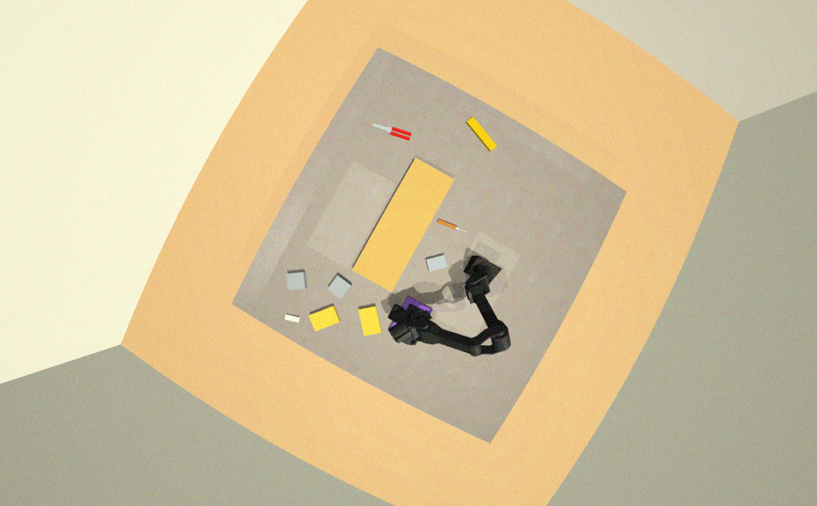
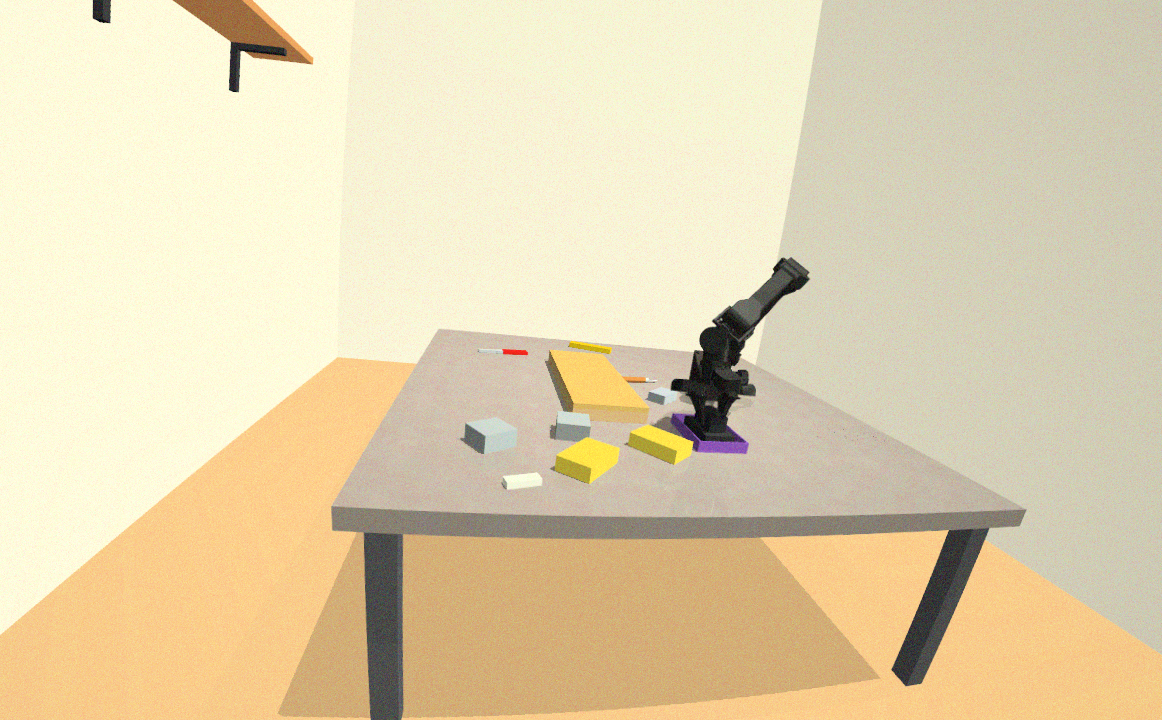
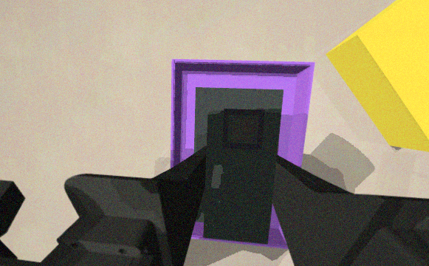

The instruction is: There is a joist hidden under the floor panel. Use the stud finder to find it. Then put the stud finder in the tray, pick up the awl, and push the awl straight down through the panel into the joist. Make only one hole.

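Going left to right in the wrist view, the tray's [image 1: 422, 305] [image 2: 725, 447] [image 3: 244, 61] left wall comes first; the finder [image 2: 712, 431] [image 3: 240, 192] should settle flat without riding up on it. The claw [image 1: 410, 314] [image 2: 712, 415] [image 3: 235, 152] is closed on the finder, which sits within the tray's outline. Best, I judge, to ease down until the floor takes its weight (I can't tell whether it already does), then part the fingers gently and lift straight up. The right wall leaves little spare room, and beyond it stands a yellow block [image 1: 369, 319] [image 2: 660, 444] [image 3: 406, 70], worth missing with the opening fingers.

The top view, left to right, shows the panel [image 1: 398, 221] [image 2: 592, 389], then the awl [image 1: 446, 223] [image 2: 637, 379] lying just beside it; the wrist view has neither. From above, the arm covers the finder, while the exterior view shows its dark base low between the tray walls.
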You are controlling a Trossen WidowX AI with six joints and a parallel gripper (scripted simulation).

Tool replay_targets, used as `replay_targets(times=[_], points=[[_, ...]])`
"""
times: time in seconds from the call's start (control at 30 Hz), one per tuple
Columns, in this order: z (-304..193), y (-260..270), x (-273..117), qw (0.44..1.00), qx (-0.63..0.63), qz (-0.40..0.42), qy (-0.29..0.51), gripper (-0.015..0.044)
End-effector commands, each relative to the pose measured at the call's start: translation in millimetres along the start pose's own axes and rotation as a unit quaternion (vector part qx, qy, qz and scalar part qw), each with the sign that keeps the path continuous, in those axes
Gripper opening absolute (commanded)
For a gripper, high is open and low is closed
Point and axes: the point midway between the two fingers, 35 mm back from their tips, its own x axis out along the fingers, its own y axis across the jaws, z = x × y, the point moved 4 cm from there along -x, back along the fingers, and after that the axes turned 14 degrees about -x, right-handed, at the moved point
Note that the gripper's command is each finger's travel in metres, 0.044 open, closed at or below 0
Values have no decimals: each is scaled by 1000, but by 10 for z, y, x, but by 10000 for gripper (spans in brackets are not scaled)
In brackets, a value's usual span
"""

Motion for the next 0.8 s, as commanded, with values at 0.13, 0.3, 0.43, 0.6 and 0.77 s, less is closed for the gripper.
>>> replay_targets(times=[0.13,0.3,0.43,0.6,0.77], points=[[-5,4,14,1000,0,0,0,79],[-5,4,14,1000,0,0,0,210],[-5,4,14,1000,0,0,0,315],[61,-72,-288,1000,-2,3,7,440],[236,-64,-871,1000,0,1,4,440]])
